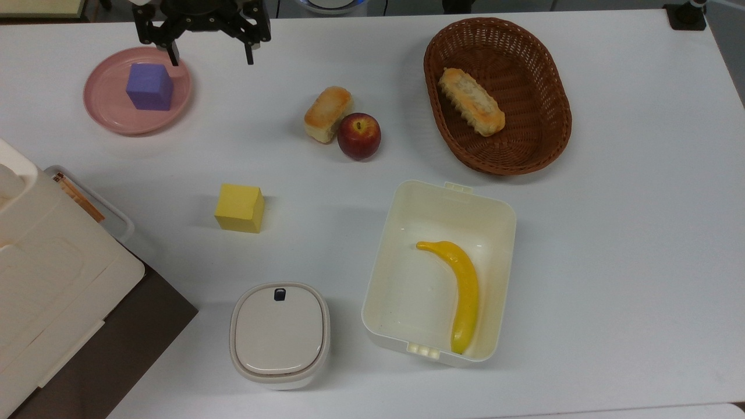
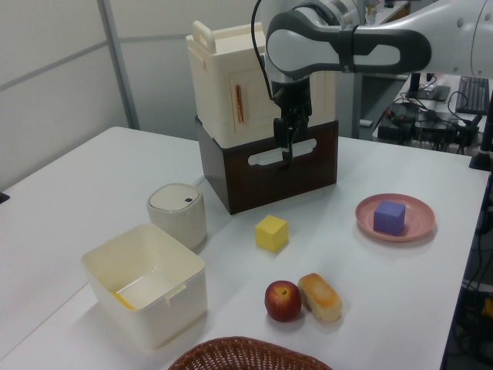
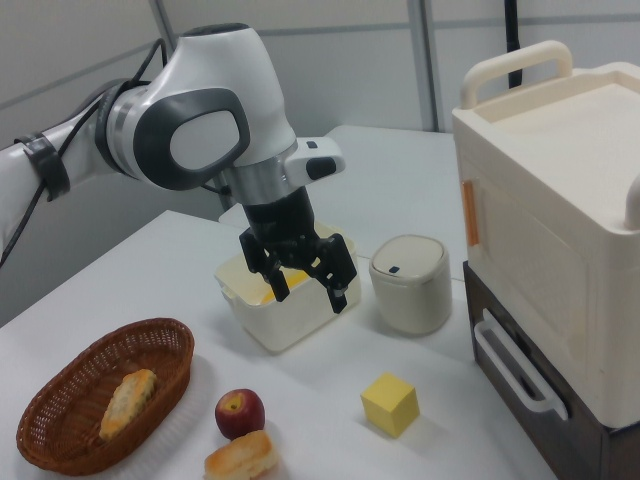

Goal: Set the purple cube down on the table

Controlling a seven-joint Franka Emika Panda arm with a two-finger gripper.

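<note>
The purple cube [image 1: 150, 86] [image 2: 389, 216] stands on a round pink plate [image 1: 107, 99] [image 2: 420, 218] near the far left corner of the white table [image 1: 611, 233] in the top view. My gripper [image 1: 211, 57] [image 2: 288, 149] [image 3: 308, 290] hangs open and holds nothing. In the top view it is just right of the plate, and one fingertip [image 1: 173, 58] overlaps the plate's rim. In the left view it floats well above the tabletop, to the left of the plate.
A yellow cube [image 1: 239, 208] sits mid-table, with an apple [image 1: 359, 135] and a bread roll [image 1: 327, 113] beyond it. A wicker basket [image 1: 559, 134] holds another roll. A white box [image 1: 454, 192] holds a banana [image 1: 460, 291]. A lidded canister [image 1: 279, 334] and a tall cabinet [image 1: 46, 273] stand nearby.
</note>
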